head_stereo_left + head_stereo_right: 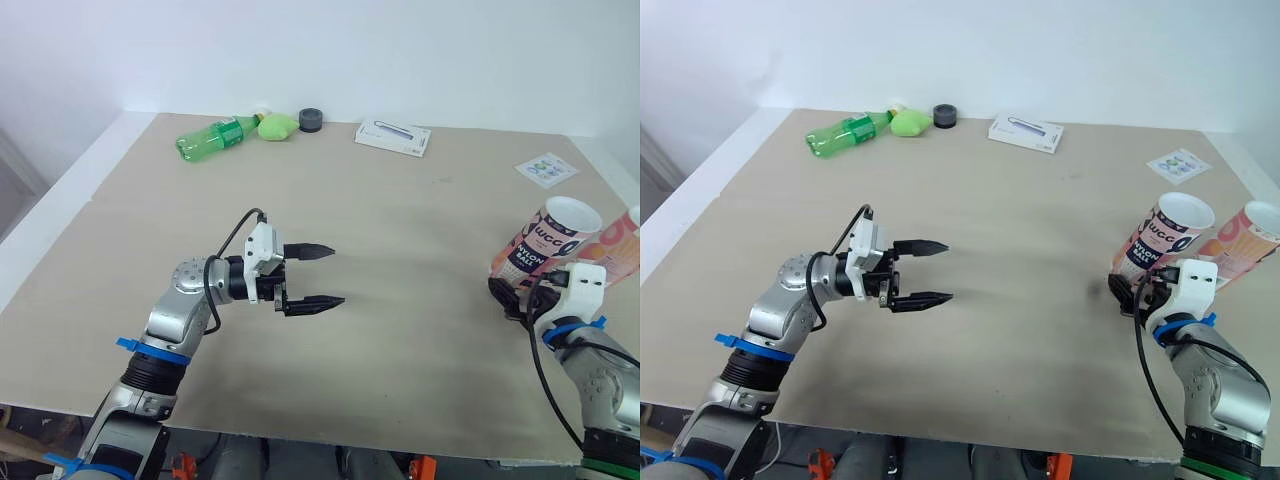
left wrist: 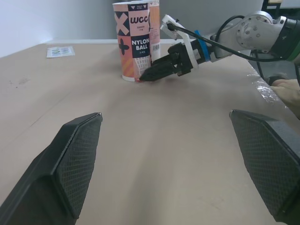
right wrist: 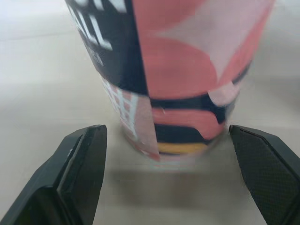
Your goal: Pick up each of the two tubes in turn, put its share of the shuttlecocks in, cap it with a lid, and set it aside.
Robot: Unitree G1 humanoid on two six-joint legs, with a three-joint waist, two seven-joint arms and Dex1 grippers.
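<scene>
The tan table holds a green bottle lying on its side far left. Rightwards come a lime lump, a dark roll, a white box and a printed card. At the right edge stand a patterned tube and a pink tube.

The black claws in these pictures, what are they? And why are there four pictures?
They are a robot's hands, called grippers, each with two fingers. The two wide pictures come from cameras in the robot's head, looking down over its arms at a table. The other two come from little cameras on its wrists, looking along the fingers.

The left gripper is open above the middle of the table and holds nothing. The right gripper is open too, pointing at the bottom of a pink tube that stands on the right of the table. A second tube stands beside it. Along the far edge lie a green bottle, a white box and a small dark ring.
</scene>
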